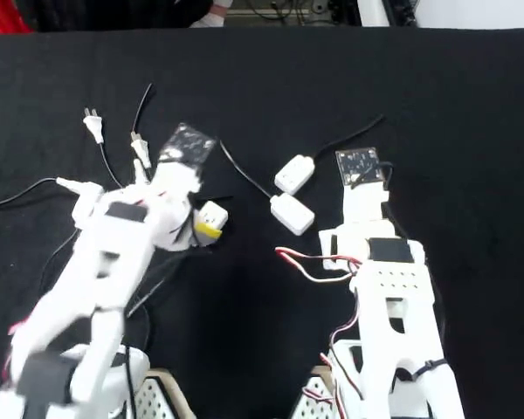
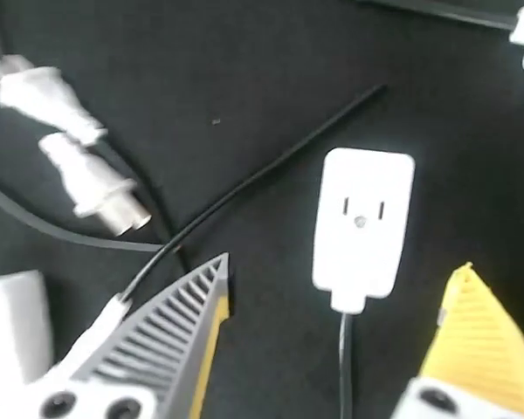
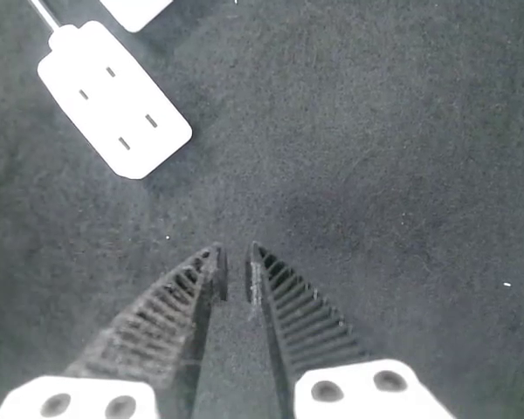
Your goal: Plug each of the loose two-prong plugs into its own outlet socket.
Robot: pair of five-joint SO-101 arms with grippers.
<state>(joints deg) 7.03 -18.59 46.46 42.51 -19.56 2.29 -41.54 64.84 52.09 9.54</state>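
My left gripper point(image 2: 342, 262) is open, one finger grey point(image 2: 179, 327) and the other yellow point(image 2: 472, 336). A white single outlet socket point(image 2: 362, 218) lies flat on the black cloth between them, its cord trailing back toward the arm. In the high view this socket point(image 1: 212, 214) sits by the yellow fingertip. Two loose two-prong plugs point(image 2: 35, 87) point(image 2: 92, 183) lie beside it on black cords, also seen as plugs point(image 1: 93, 125) point(image 1: 140, 148) in the high view. My right gripper point(image 3: 234, 262) is shut on nothing just above bare cloth, near a white double socket point(image 3: 113, 100).
Two more white sockets point(image 1: 294, 173) point(image 1: 292, 214) lie mid-table between the arms. A third plug point(image 1: 68, 184) rests by the left arm. Black cords point(image 1: 244, 175) run across the cloth point(image 1: 454, 105). Red and white wires point(image 1: 310, 266) hang off the right arm.
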